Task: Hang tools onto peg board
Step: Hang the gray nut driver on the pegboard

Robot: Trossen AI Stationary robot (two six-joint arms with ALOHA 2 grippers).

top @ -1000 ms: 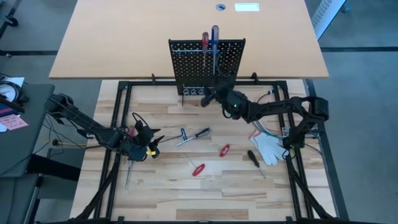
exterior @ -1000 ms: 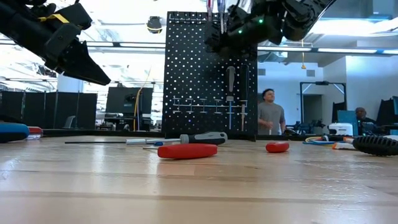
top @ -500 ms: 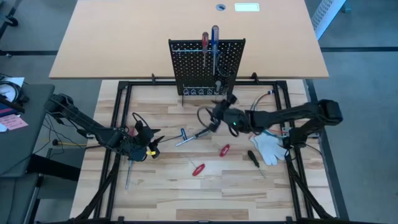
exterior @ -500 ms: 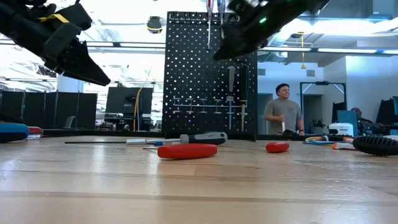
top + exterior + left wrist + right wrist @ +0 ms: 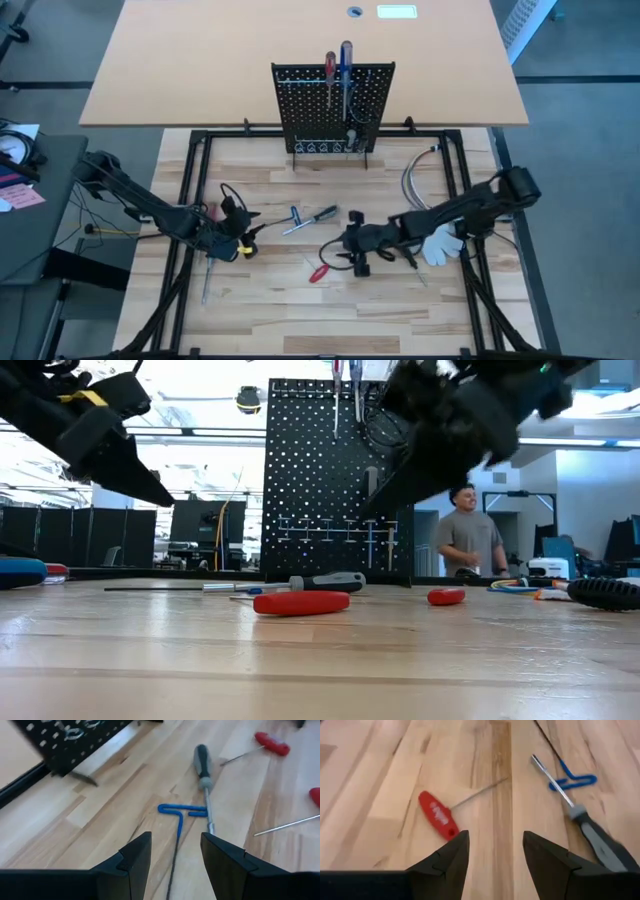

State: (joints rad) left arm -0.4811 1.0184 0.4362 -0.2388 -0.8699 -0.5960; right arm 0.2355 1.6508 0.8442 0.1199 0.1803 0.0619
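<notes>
The black peg board (image 5: 333, 105) stands upright at the table's far side. A red and a blue screwdriver (image 5: 337, 70) stick up from its top, and a grey tool (image 5: 371, 485) hangs on its face. On the table lie a grey-handled screwdriver (image 5: 318, 215), a blue T-handled key (image 5: 293, 215), a red-handled screwdriver (image 5: 318, 271) and a black-handled one (image 5: 408, 255). My right gripper (image 5: 345, 250) hovers open above the table, just right of the red screwdriver (image 5: 438, 815). My left gripper (image 5: 255, 232) hangs open at the left, pointing at the blue key (image 5: 182, 812).
A white glove (image 5: 440, 240) and a grey coiled cable (image 5: 415, 185) lie at the right. A second red handle (image 5: 446, 596) lies near my right arm. More handles (image 5: 20, 572) lie at the far left. A person (image 5: 470, 540) stands in the room behind.
My right gripper has left the peg board, come toward the table's near edge and gone down, and now hovers low beside the red screwdriver. The person in the background has walked to the right.
</notes>
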